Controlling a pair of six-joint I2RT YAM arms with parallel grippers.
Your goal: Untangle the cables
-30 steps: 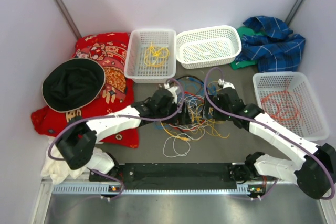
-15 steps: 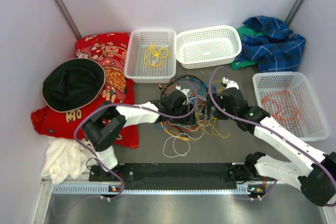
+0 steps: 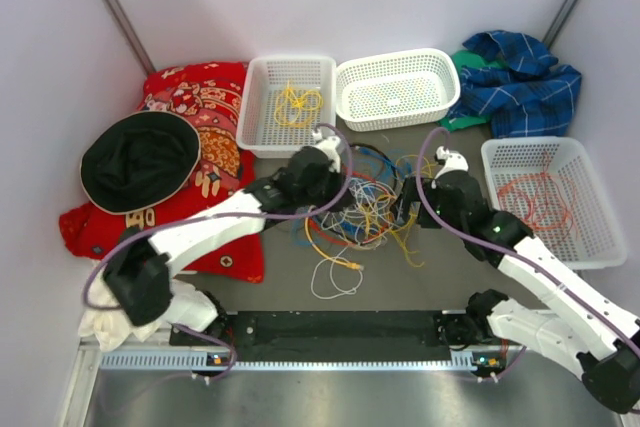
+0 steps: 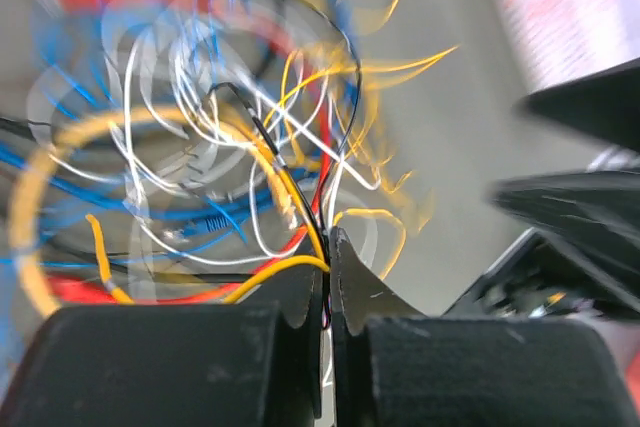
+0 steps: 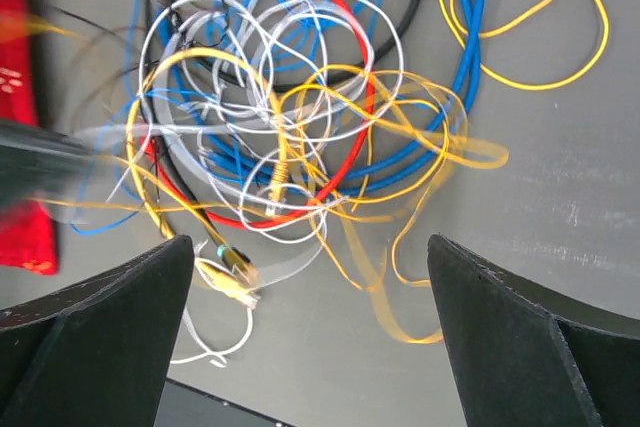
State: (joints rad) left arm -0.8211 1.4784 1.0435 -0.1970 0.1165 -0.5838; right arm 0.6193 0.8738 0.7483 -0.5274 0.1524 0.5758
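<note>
The cables (image 3: 365, 209) lie as one tangle of yellow, orange, blue, white, red and black loops on the grey table between the two arms. My left gripper (image 3: 336, 185) is at the tangle's left side. In the left wrist view it (image 4: 328, 244) is shut on a thin yellow wire and a black wire, with the rest of the cables (image 4: 220, 147) blurred beyond. My right gripper (image 3: 414, 209) hovers at the tangle's right side. Seen from its wrist it (image 5: 310, 247) is open above the cables (image 5: 280, 127), with nothing between its fingers.
A white basket (image 3: 256, 117) at the back holds a yellow cable, and another basket (image 3: 395, 119) stands beside it. A third basket (image 3: 590, 237) at the right holds orange cable. A black hat (image 3: 140, 159) on red cloth (image 3: 205, 97) lies left, and blue plaid cloth (image 3: 520, 82) back right.
My left gripper has closed from open onto wires in the tangle and lifted. The tangle has shifted with it. The right arm has risen slightly.
</note>
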